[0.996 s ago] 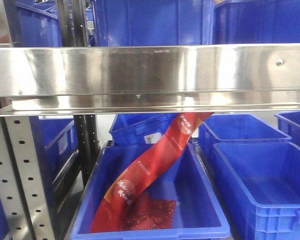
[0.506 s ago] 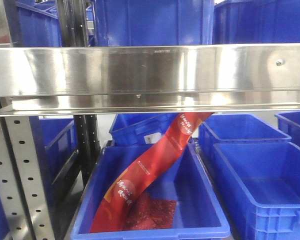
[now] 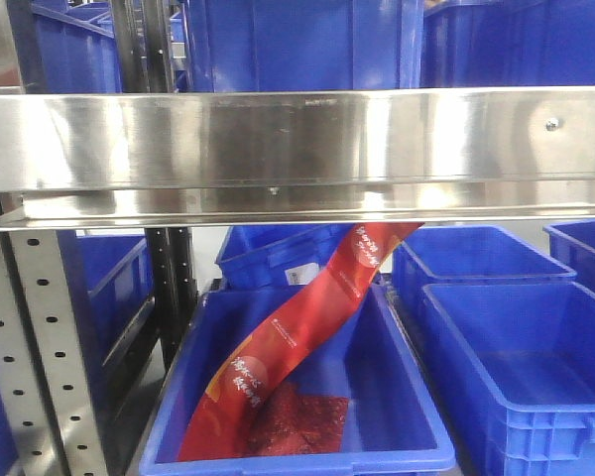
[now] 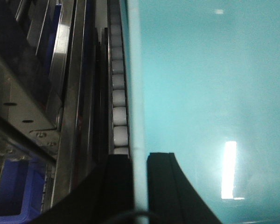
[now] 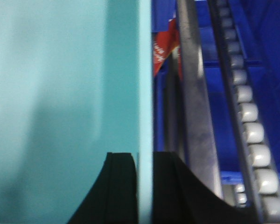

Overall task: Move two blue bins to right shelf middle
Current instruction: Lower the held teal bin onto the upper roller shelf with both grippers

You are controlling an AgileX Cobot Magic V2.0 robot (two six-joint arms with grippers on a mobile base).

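Note:
In the left wrist view a pale cyan-blue bin [image 4: 200, 93] fills the right side. My left gripper [image 4: 140, 156] is shut on its thin pale rim wall [image 4: 133, 70], one black finger on each side. The right wrist view shows a pale cyan-blue bin [image 5: 60, 93] filling the left side, and my right gripper [image 5: 144, 154] is shut on its edge wall [image 5: 144, 70] in the same way. I cannot tell whether both views show the same bin. Neither the pale bins nor the grippers appear in the front view.
A steel shelf beam [image 3: 297, 149] crosses the front view, with a perforated upright [image 3: 30, 347] at the left. Below it sit royal blue bins, one [image 3: 397, 436] holding a red banner [image 3: 288, 347]. Roller tracks [image 4: 119, 98] [image 5: 249, 126] run close beside each held wall.

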